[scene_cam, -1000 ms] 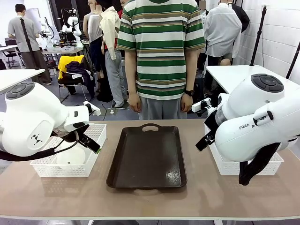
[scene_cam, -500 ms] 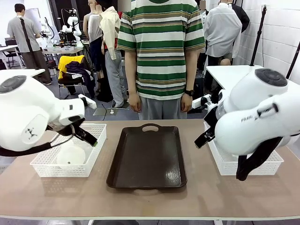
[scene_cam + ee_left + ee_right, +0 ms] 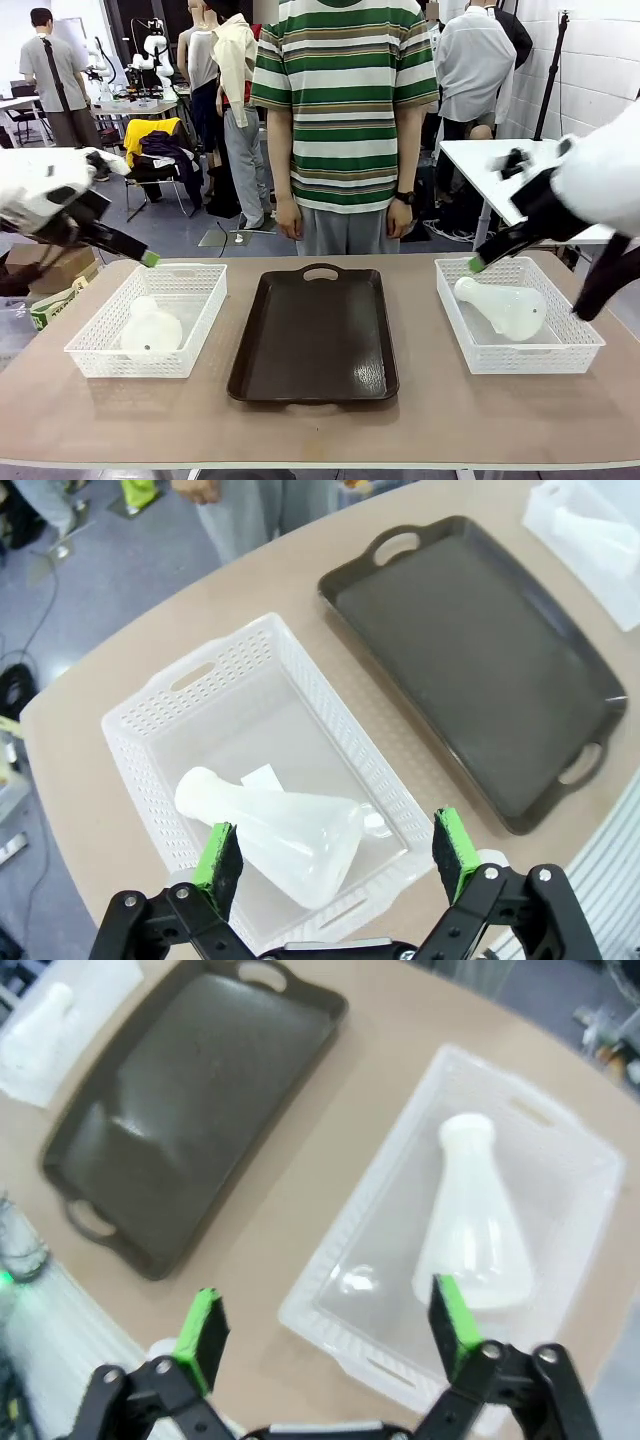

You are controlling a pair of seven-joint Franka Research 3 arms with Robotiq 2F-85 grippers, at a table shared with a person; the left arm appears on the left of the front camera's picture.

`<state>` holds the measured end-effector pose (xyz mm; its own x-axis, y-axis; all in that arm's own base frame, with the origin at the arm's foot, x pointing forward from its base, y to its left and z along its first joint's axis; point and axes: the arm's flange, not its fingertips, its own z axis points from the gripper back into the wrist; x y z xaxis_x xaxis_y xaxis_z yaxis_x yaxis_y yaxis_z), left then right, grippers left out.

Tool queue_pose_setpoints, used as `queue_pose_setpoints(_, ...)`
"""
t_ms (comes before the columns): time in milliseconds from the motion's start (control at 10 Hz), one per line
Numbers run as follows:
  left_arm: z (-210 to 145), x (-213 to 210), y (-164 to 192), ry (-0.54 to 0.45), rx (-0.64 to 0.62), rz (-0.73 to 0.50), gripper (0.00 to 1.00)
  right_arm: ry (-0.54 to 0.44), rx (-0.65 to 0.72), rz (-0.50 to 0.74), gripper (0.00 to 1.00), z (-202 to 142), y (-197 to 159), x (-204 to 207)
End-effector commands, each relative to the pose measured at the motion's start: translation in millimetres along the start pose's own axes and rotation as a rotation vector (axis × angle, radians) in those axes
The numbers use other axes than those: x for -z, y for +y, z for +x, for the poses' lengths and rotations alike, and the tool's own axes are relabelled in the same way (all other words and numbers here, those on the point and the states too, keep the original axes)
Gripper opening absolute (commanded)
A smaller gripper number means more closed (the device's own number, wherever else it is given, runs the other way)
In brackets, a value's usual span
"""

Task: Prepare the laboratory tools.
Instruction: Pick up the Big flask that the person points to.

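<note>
Two frosted-white flasks lie on their sides, one per white mesh basket. The left flask (image 3: 150, 326) rests in the left basket (image 3: 205, 318). The right flask (image 3: 506, 306) rests in the right basket (image 3: 590, 352). My left gripper (image 3: 146, 258) hangs open above the left basket's far edge, touching nothing. My right gripper (image 3: 478, 264) hangs open over the right basket's far left corner. The left wrist view looks down past the open left gripper (image 3: 335, 858) at the flask (image 3: 280, 825). In the right wrist view the open right gripper (image 3: 326, 1332) is high above its flask (image 3: 475, 1230).
A dark brown tray (image 3: 312, 335) lies bare in the middle of the table, between the baskets. A person in a striped shirt (image 3: 343, 100) stands at the far edge, hands down at their sides. Bare tabletop runs along the front edge.
Both arms have risen and swung outward, away from the table's middle. The right arm no longer covers the right basket, so its flask shows. Both grippers stayed open.
</note>
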<state>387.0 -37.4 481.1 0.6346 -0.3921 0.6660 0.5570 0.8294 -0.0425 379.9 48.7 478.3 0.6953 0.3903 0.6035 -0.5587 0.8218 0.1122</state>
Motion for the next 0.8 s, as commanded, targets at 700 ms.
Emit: queue_pose_setpoints(700, -74, -39, 84, 0.012, -0.153, -0.220, 1.00, -0.148, 0.231, 0.169, 1.00, -44, -114, -68)
